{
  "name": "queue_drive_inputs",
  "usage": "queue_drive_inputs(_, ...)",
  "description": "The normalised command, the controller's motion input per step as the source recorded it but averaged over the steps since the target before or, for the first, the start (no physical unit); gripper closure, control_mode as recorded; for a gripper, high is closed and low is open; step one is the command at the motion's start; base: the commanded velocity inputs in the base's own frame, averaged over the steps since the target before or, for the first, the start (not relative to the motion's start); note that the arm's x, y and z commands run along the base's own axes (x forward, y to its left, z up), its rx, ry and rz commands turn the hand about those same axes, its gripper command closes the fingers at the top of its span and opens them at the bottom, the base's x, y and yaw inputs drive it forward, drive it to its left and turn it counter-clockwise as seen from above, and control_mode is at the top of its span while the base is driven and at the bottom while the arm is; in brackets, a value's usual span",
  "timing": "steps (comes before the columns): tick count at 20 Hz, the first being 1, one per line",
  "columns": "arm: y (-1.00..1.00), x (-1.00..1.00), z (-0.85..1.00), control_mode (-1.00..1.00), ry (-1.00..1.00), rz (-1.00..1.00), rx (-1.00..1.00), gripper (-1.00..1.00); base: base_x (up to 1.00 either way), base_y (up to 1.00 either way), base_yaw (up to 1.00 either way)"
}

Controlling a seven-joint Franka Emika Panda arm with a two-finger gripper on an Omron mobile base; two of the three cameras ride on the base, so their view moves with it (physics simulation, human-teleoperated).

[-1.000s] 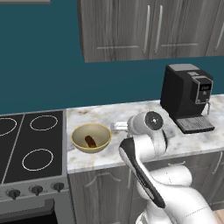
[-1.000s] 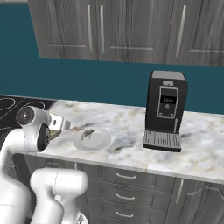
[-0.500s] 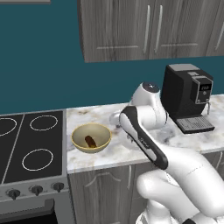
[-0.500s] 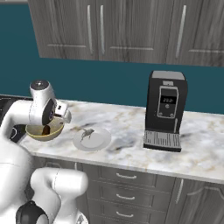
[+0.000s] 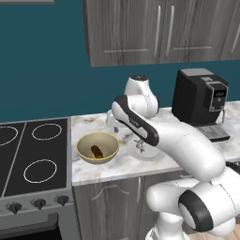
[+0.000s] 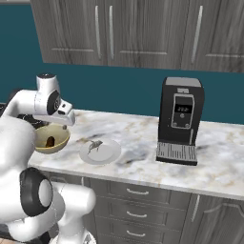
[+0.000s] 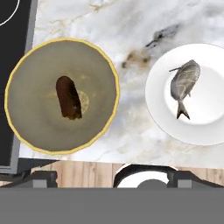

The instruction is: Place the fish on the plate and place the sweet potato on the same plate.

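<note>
Fish on plate | next: sweet potato in bowl, grasp across its width | tool state: cannot tell

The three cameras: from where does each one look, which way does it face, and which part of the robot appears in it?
Left base view: behind the arm on its left, facing forward and down at the marble counter; the white arm rises from the lower right, beside the deep tan-yellow bowl.
Right base view: behind on the right, facing the same counter; the arm rises from the lower left.
Hand view: looks straight down along the gripper.
All share the bowl holding the dark reddish-brown sweet potato and the round white plate carrying the pale grey fish.
</note>
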Motion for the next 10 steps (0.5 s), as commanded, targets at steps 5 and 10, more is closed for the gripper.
queue_drive_inputs(5,0.52,0.24,-0.26,-1.0,0.0,0.0,0.0,-1.0,0.0,0.0,0.0)
queue_drive_inputs(10,0.38,0.03,-0.57,-1.0,-0.03,0.0,0.0,-1.0,0.0,0.0,0.0)
